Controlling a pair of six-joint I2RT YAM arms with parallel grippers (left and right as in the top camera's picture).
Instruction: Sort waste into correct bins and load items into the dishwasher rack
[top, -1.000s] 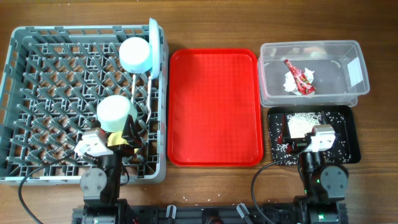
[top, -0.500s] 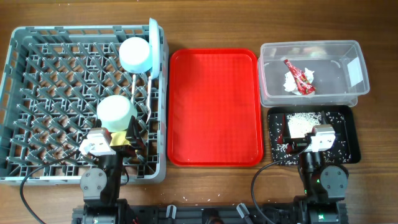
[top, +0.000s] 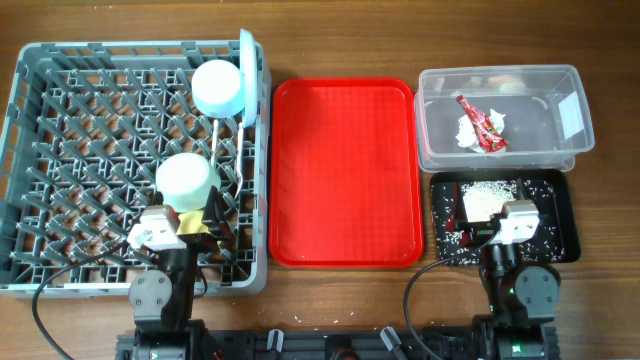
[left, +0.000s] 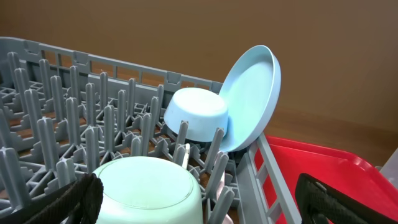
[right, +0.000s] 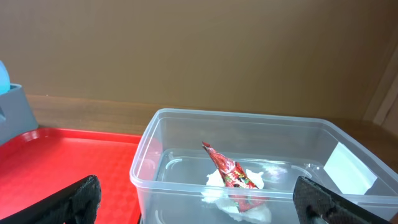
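Both the left gripper and right gripper gaped wide, empty. The light blue round plate stood on edge, upper right in the grey plastic rack, guessing so it drains.

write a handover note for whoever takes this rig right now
Left gripper: open, empty, over the rack beside the cup.
Right gripper: open, empty, over the black tray.
Rack holds cup and bowl upside down, plate on edge.
Wrapper and napkin in the tub; rice in the black tray.
Done: waste sorted, dishes racked.
Left: fork and spoon not clearly seen, so check them.
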